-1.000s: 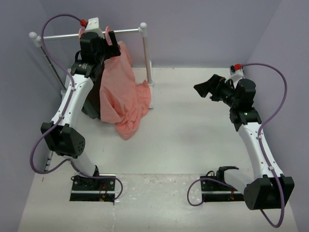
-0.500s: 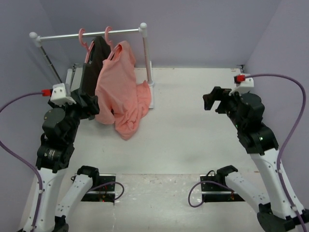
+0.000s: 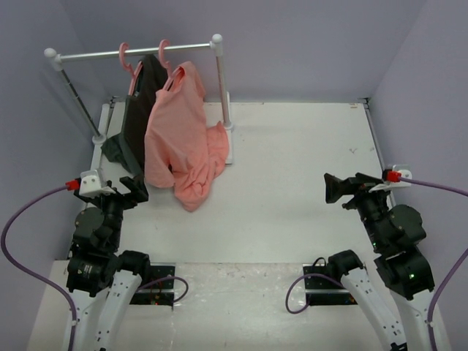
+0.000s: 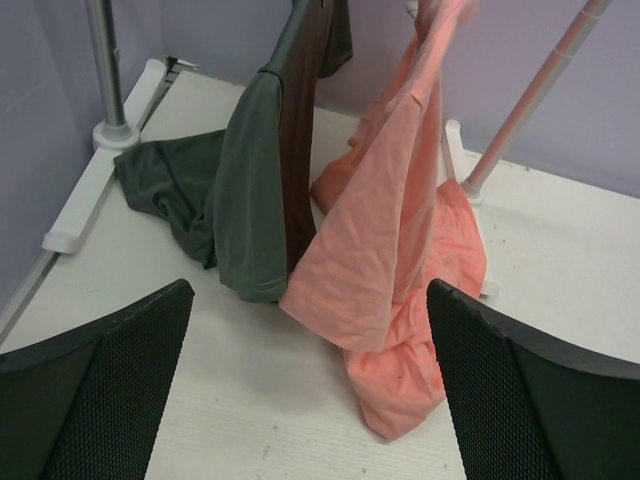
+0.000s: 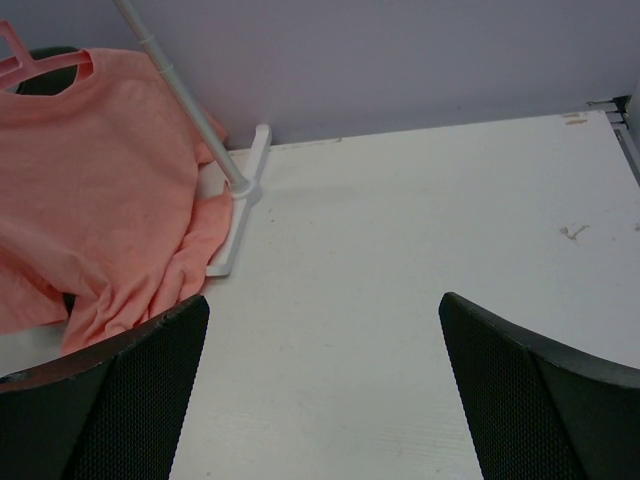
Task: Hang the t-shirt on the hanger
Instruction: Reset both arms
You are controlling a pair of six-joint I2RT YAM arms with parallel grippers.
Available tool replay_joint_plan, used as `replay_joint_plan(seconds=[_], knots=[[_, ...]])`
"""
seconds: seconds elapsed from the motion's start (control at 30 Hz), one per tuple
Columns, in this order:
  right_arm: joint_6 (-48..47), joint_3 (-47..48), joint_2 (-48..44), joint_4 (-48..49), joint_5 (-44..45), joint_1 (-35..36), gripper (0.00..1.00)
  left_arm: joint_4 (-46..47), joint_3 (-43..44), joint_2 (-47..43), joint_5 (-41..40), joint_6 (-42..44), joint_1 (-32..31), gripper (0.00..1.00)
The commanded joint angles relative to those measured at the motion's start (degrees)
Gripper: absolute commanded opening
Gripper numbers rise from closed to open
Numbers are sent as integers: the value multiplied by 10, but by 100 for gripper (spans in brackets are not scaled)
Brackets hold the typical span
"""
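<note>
- At the far left of the tabletop (image 3: 292, 168), a white clothes rack (image 3: 131, 52) carries two pink hangers hooked over its rail.
- The salmon-pink t-shirt (image 3: 179, 139) hangs from the right-hand hanger (image 3: 164, 50). Its upper part is draped askew, and its lower part is bunched in a heap on the tabletop beside the rack's foot (image 5: 240, 215).
- In the right wrist view, a pink corner of that hanger shows at the t-shirt's neck opening.
- A dark grey shirt (image 3: 139, 110) hangs on the other hanger, touching the t-shirt's left side. Its hem trails onto the tabletop near the rack's left post.
- The left claw (image 3: 134, 191) is raised near the tabletop's left edge with its jaws spread wide and nothing between them.
- That claw points towards both garments, and the heap of the t-shirt lies ahead of it and to its right. In the left wrist view, bare tabletop separates the heap from the left finger.
- The right claw (image 3: 330, 189) is on the opposite side of the tabletop, also fully agape and holding nothing.
- It faces the back wall across open tabletop, well apart from the t-shirt. The right wrist view shows the t-shirt at the far left, beyond the left finger (image 5: 110, 400).
</note>
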Motion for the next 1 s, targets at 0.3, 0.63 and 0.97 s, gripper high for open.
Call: replay_joint_plan(seconds=[0.3,0.63,0.97], knots=[[-10,-46,27,42,25,1,99,48,-33,59,25,6,-1,100],[1,-46,51,43,26,1,99,48,-37,65,29,3,-3,100],[10,-50,56,40,45,1,99,48,-37,64,29,3,-3,100]])
